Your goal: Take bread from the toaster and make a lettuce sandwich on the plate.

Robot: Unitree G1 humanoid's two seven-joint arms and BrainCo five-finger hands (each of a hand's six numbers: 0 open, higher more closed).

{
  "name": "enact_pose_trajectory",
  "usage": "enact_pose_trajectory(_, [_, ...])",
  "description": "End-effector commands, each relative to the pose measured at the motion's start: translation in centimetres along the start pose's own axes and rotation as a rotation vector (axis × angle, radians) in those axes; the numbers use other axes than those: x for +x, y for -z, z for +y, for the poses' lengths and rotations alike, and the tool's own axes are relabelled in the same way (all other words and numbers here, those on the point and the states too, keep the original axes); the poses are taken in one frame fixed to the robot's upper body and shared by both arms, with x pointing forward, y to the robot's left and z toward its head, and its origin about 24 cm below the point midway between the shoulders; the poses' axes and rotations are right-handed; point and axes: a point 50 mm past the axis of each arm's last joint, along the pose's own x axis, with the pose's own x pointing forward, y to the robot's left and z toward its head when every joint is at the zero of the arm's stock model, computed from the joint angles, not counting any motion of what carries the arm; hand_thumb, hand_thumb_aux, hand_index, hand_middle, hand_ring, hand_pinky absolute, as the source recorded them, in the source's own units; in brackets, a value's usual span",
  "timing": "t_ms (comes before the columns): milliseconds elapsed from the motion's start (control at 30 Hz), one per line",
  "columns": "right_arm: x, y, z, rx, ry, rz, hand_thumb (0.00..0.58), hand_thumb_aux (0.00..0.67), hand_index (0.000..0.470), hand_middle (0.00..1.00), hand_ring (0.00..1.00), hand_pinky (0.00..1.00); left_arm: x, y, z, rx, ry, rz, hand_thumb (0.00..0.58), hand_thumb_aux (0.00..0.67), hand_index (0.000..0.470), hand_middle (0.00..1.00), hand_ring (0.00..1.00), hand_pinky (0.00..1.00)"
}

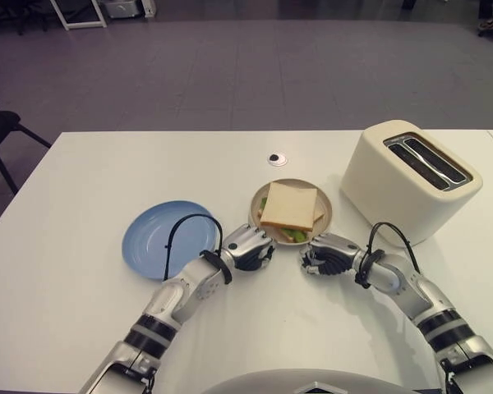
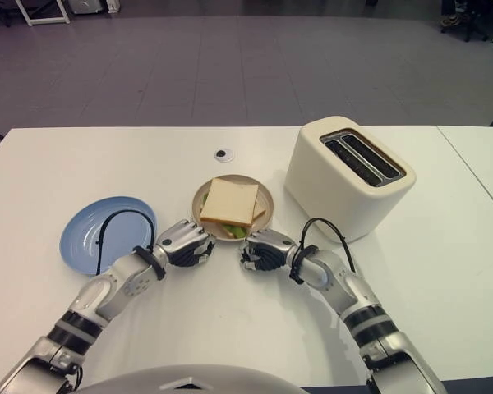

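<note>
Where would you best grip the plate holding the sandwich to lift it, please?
Grip the plate by its bare right rim, coming in low from the right with the right hand. The plate lies flat and shallow, and the sandwich covers its middle, leaving that rim free.

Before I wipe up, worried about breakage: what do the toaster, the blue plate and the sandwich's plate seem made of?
Toaster: cream shell, likely matt plastic or painted metal, evenly dull; slots look dark metal. Blue plate: probably plastic, uniform colour with faint gloss. Beige plate under the sandwich: plastic or ceramic, matt; the look leaves it open.
</note>
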Motion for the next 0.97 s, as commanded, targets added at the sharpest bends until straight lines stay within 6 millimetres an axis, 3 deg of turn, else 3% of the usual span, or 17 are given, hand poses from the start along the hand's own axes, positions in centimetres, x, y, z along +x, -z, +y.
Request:
enact_pose_trajectory(33, [-0.5, 1.2, 1.4, 0.037, -0.016, 0.048, 0.580, 0.670, 0.470, 1.00, 1.00, 1.00, -0.2, 0.3, -0.5, 0.008, 0.008, 0.014, 0.580, 0.670, 0.470, 1.00, 1.00, 1.00])
enact_pose_trajectory(67, [-1.2, 0.9, 0.7, 0.028, 0.034, 0.022, 0.520, 0.455, 0.319, 0.65, 0.65, 0.65, -0.9, -0.2, -0.3, -0.002, -0.007, 0.005, 0.580, 0.670, 0.470, 1.00, 1.00, 1.00])
enact_pose_trajectory(100, [-2.3, 0.6, -0.1, 0.022, 0.094, -0.003, 0.322, 0.223, 0.157, 0.00, 0.00, 0.00, -1.8, -1.1, 0.1, -0.019, -0.029, -0.009, 0.580, 0.670, 0.470, 1.00, 1.00, 1.00])
enact_pose_trajectory(133, [-3.9, 0.2, -0.9, 0.041, 0.162, -0.034, 0.000, 0.000, 0.000, 0.00, 0.00, 0.00, -3.3, -2.4, 0.8, -0.082, -0.071, -0.027, 0.553, 0.525, 0.369, 1.00, 1.00, 1.00])
enact_pose_trajectory(167, [-5.8, -0.6, -1.4, 0.087, 0.224, -0.086, 0.000, 0.000, 0.000, 0.00, 0.00, 0.00, -5.3, -3.9, 1.7, -0.166, -0.119, -0.047, 0.478, 0.389, 0.273, 0.95, 0.95, 0.95])
enact_pose_trajectory(200, [-7.6, -1.8, -1.6, 0.168, 0.282, -0.158, 0.000, 0.000, 0.000, 0.00, 0.00, 0.00, -7.4, -5.4, 2.4, -0.310, -0.181, -0.083, 0.062, 0.037, 0.026, 0.44, 0.44, 0.44])
enact_pose_trajectory(233, [-8.9, -3.3, -1.5, 0.283, 0.328, -0.252, 0.000, 0.000, 0.000, 0.00, 0.00, 0.00, -9.2, -6.7, 3.1, -0.518, -0.272, -0.136, 0.000, 0.000, 0.000, 0.00, 0.00, 0.00])
enact_pose_trajectory(267, [-9.7, -4.5, -1.3, 0.405, 0.362, -0.334, 0.000, 0.000, 0.000, 0.00, 0.00, 0.00, -10.6, -7.1, 3.5, -0.713, -0.363, -0.171, 0.000, 0.000, 0.000, 0.00, 0.00, 0.00])
enact_pose_trajectory(333, [-9.2, -6.0, -1.1, 0.625, 0.429, -0.452, 0.000, 0.000, 0.000, 0.00, 0.00, 0.00, -11.7, -6.2, 3.4, -0.952, -0.518, -0.166, 0.000, 0.000, 0.000, 0.00, 0.00, 0.00])
enact_pose_trajectory(467, [-7.9, -6.6, -1.2, 0.812, 0.471, -0.522, 0.000, 0.000, 0.000, 0.00, 0.00, 0.00, -11.6, -4.6, 3.7, -1.118, -0.602, -0.194, 0.000, 0.000, 0.000, 0.00, 0.00, 0.00])
enact_pose_trajectory(733, [-8.6, -5.3, -2.6, 0.998, 0.488, -0.609, 0.000, 0.000, 0.000, 0.00, 0.00, 0.00, -11.4, -4.8, 3.2, -1.208, -0.605, -0.222, 0.000, 0.000, 0.000, 0.00, 0.00, 0.00])
enact_pose_trajectory(967, [-9.2, -5.1, -3.0, 1.059, 0.491, -0.663, 0.000, 0.000, 0.000, 0.00, 0.00, 0.00, -11.5, -4.6, 3.1, -1.210, -0.609, -0.220, 0.000, 0.000, 0.000, 0.00, 0.00, 0.00])
